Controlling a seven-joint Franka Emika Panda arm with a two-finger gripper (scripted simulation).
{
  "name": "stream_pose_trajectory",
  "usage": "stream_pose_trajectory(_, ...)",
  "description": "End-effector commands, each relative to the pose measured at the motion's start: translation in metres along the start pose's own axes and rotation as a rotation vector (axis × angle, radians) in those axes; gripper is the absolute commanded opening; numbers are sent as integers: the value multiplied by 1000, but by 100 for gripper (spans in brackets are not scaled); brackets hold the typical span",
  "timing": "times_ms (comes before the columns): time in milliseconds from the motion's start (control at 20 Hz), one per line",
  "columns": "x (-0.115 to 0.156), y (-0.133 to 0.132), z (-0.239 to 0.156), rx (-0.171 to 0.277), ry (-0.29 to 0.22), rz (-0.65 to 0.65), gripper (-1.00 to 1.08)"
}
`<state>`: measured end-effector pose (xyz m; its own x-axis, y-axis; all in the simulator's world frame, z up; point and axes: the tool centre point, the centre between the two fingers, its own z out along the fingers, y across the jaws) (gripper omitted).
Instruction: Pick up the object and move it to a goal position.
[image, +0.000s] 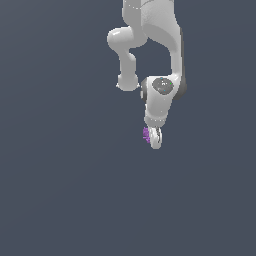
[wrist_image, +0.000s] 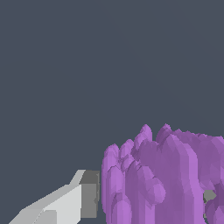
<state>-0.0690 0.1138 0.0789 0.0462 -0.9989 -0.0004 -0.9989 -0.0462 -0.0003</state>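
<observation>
The object (image: 146, 135) is located just below the frame centre in the exterior view, at the gripper (image: 154, 138), on its left side. In the wrist view, 1 finger (wrist_image: 65, 203) is beside the cluster; the opposite finger is hidden, so closure cannot be confirmed.

Lumpy purple object (image: 146, 135) between the jaws
</observation>
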Motion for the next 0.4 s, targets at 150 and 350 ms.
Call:
stream_pose_trajectory(150,-22,3,-6,0,0,2,-100)
stream_pose_trajectory(350,-26,3,-7,0,0,2,-100)
